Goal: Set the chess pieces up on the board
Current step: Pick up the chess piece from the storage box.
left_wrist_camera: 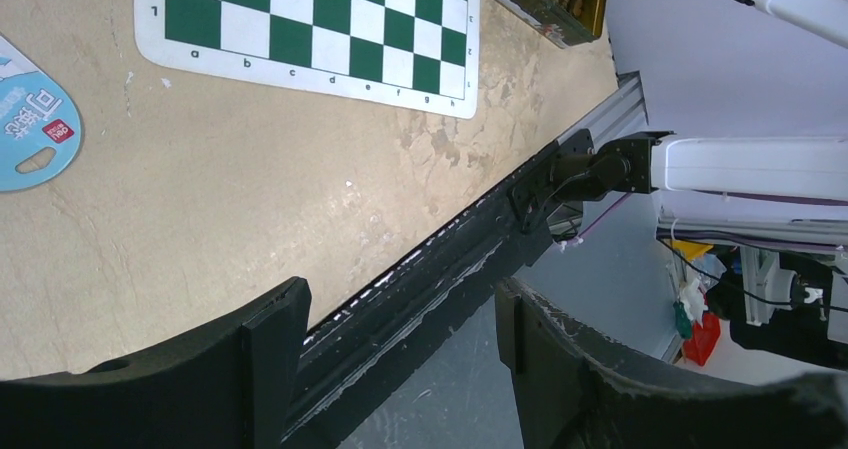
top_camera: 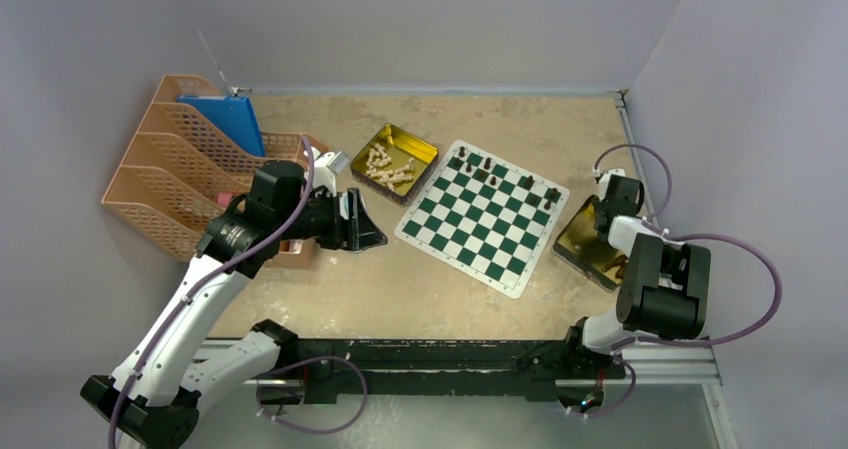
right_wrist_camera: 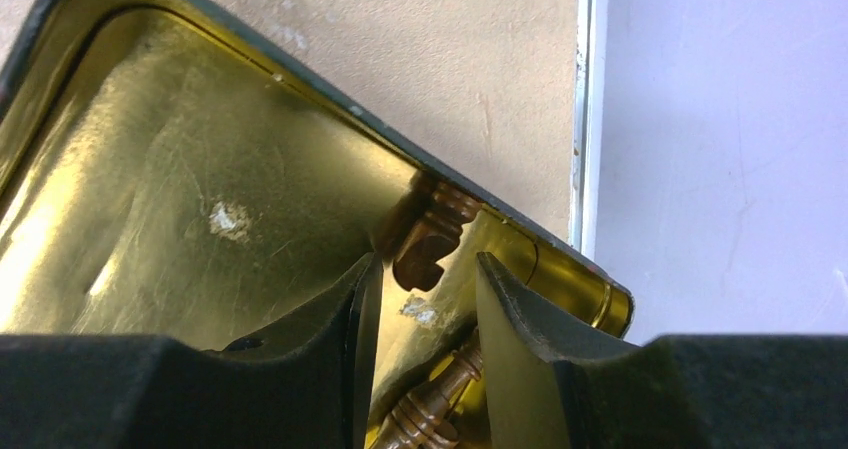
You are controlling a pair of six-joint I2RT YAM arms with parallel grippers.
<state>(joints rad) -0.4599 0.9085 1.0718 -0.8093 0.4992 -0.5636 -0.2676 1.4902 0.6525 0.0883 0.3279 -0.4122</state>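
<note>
I note a handful of dark pieces (top_camera: pixel 487 169) standing on the board (top_camera: pixel 470 234), pale pieces (top_camera: pixel 388 164) untouched in their tin (top_camera: pixel 425 149), right gripper (right_wrist_camera: pixel 428 264) jaws parted astride a dark piece (right_wrist_camera: pixel 430 239) in the gold tin (right_wrist_camera: pixel 300 84), left gripper (left_wrist_camera: pixel 398 294) wide, empty.

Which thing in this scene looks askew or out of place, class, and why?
The board lies turned at an angle, askew to the table. In the right-hand gold tin, dark pieces lie tipped on their sides. Nothing looks spilled or broken.
</note>
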